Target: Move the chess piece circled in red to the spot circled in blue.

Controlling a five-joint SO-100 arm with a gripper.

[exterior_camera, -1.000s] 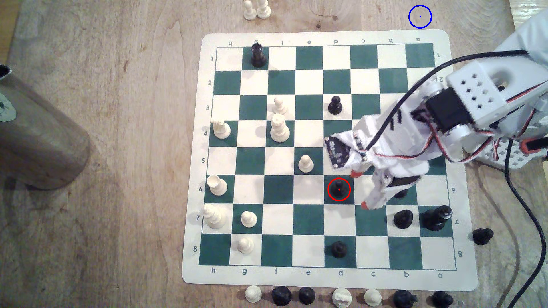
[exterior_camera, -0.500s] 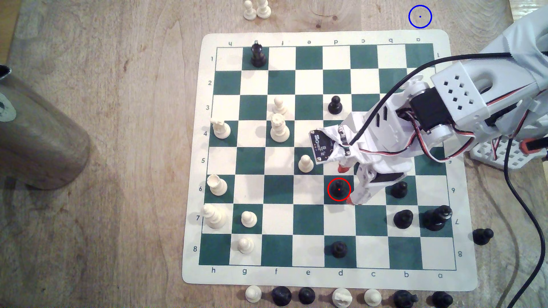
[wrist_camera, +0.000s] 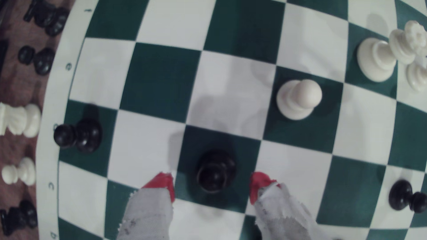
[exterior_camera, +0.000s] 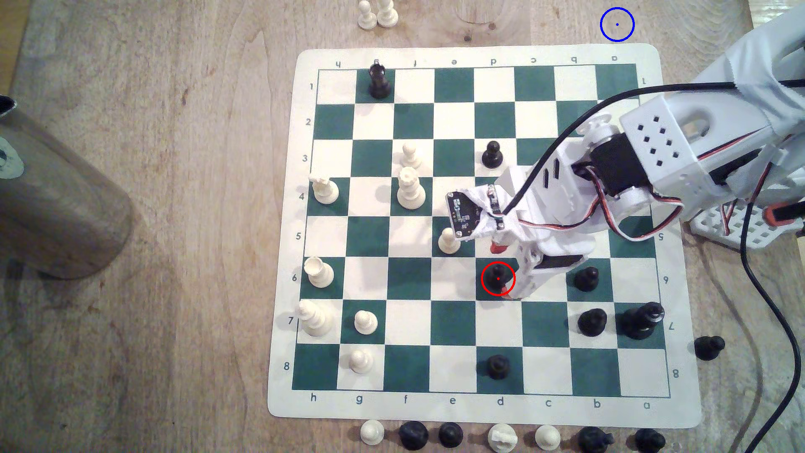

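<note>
Black pawn (exterior_camera: 496, 275) is ringed in red on a green square of the chessboard (exterior_camera: 283, 305), row 6, column d, upright. Gripper (wrist_camera: 212, 184) is spread wide around it; red fingertips (wrist_camera: 161, 183) are seen on either side with gaps, nothing grasped. A white pawn (exterior_camera: 448, 240) is placed diagonally adjacent; the squares beside the black pawn at the exterior view's left and below are bare. Blue-ringed spot (exterior_camera: 627, 34) is marked on bare tabletop (exterior_camera: 174, 218) just beyond the board's top edge at the exterior view's right, well apart from the pawn.
</note>
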